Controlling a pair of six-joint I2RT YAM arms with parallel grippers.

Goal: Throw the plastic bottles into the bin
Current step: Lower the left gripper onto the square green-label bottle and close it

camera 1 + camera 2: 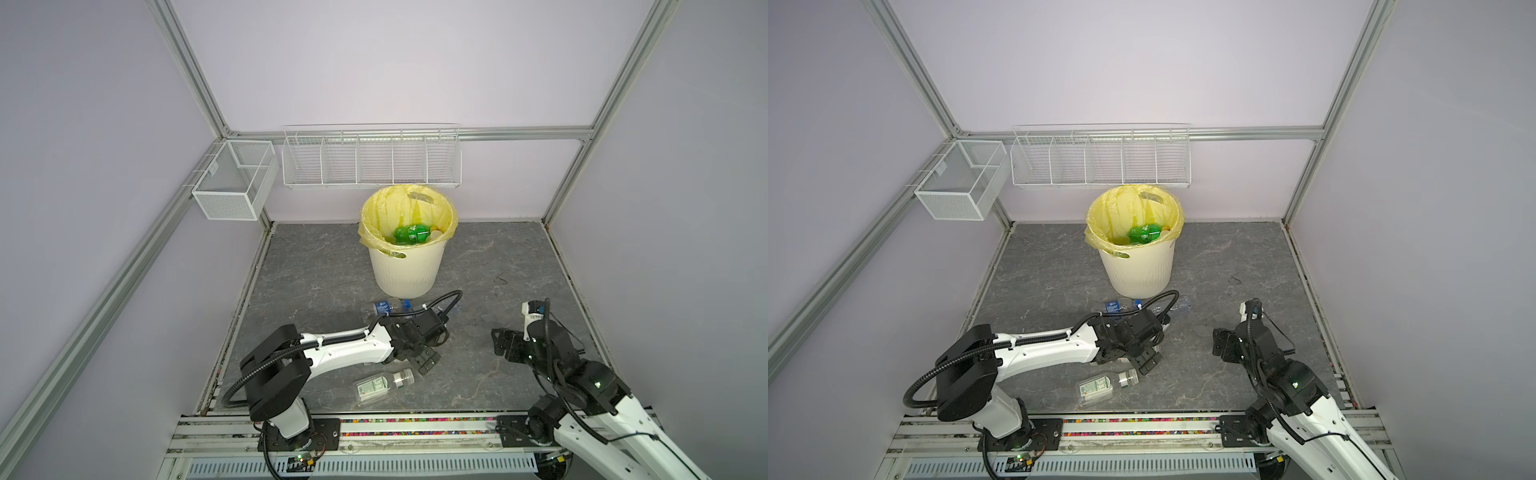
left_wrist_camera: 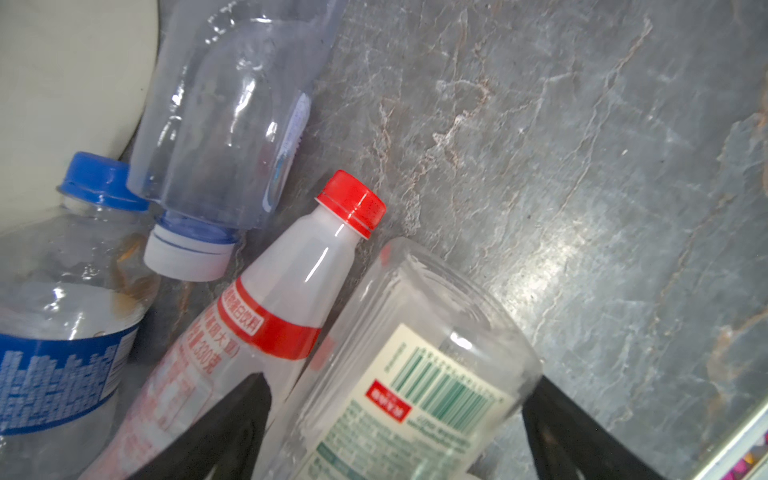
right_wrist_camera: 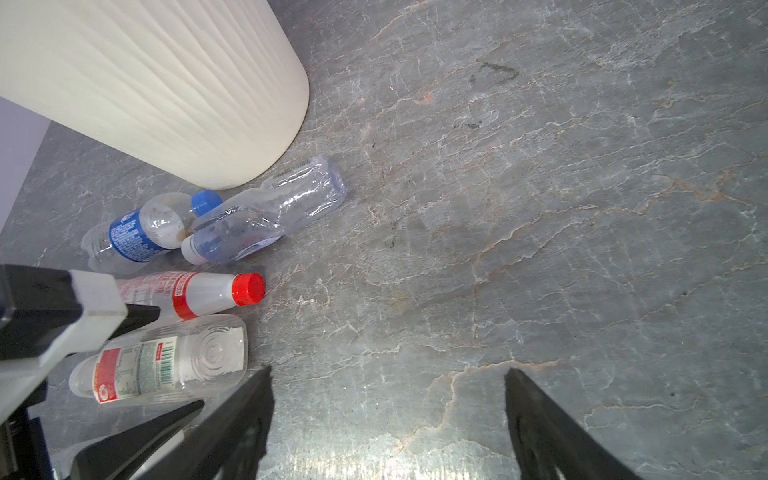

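The cream bin [image 1: 405,270] [image 1: 1138,270] with a yellow liner holds a green bottle [image 1: 411,233]. On the floor in front of it lie a blue-label bottle [image 2: 58,332] [image 1: 382,307], a crushed clear bottle [image 2: 232,112] and a red-capped bottle [image 2: 291,282] [image 3: 208,293]. My left gripper [image 2: 401,377] [image 1: 434,349] is open, one finger on each side of a clear green-label bottle [image 2: 415,374] [image 3: 166,361] that lies on the floor. Another clear bottle [image 1: 380,385] [image 1: 1102,385] lies before the left arm. My right gripper [image 3: 387,370] [image 1: 500,343] stands open over bare floor.
Two white wire baskets [image 1: 232,183] [image 1: 370,160] hang, one on the back frame above the bin and one on the left frame. Aluminium posts and lilac walls close in the grey marbled floor [image 1: 498,257]. A metal rail [image 1: 415,424] runs along the front edge between the arm bases.
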